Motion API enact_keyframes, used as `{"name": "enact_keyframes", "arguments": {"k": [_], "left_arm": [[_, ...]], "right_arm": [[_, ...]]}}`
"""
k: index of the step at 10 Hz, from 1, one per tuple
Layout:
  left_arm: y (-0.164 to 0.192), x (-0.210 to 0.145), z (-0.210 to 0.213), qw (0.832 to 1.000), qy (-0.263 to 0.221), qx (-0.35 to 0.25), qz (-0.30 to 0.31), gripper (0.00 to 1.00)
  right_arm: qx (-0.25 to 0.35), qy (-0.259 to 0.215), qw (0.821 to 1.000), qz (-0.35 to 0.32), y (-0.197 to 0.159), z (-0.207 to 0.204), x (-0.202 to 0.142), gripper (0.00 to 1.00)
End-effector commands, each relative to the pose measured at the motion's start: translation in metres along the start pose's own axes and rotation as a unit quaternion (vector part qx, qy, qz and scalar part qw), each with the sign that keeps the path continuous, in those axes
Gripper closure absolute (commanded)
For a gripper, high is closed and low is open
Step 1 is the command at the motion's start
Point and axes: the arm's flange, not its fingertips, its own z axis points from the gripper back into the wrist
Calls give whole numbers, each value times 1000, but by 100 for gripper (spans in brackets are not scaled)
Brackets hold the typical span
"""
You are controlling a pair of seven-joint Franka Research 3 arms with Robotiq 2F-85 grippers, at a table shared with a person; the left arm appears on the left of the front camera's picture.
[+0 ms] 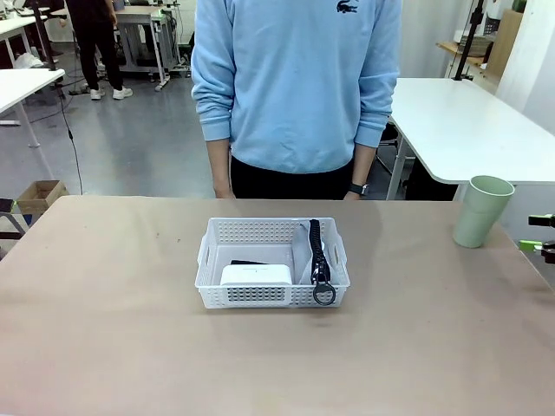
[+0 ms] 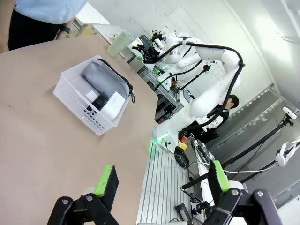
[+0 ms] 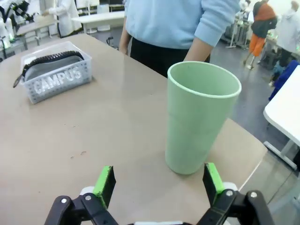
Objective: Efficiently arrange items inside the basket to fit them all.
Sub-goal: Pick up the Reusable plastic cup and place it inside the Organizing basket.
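Note:
The white basket sits mid-table. Inside it, the grey pouch stands on edge along the right side, with its black strap draped over the front rim. The white device lies at the front, and the black stapler sits just behind it. The pale green cup stands upright at the table's right edge, outside the basket. My right gripper is open to the right of the cup, not touching it. My left gripper is open and empty, well away from the basket.
A person in a light blue sweatshirt stands at the far side, hands hanging down. The basket's left half behind the device is free. Bare table surrounds the basket. White tables stand behind.

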Motion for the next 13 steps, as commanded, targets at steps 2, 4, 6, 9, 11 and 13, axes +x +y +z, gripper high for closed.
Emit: {"name": "enact_keyframes", "arguments": {"k": [2,4,6,9,11,13], "left_arm": [[-2,-1,-2,1000,-1,2,-3,0],[-2,-1,-2,1000,-1,2,-3,0],[-2,-1,-2,1000,-1,2,-3,0],[-2,-1,-2,1000,-1,2,-3,0],[-2,-1,-2,1000,-1,2,-3,0],[-2,-1,-2,1000,-1,2,-3,0]], "right_arm": [[0,0,1000,0,0,0,0,0],[-3,40,999,-17,-6,-9,-2,0],[-4,65,997,-33,-10,-22,-14,0],[15,85,995,-43,-18,-41,-23,0],[14,110,993,-51,-26,-59,-28,0],[23,104,993,-56,-30,-67,-30,0]]}}
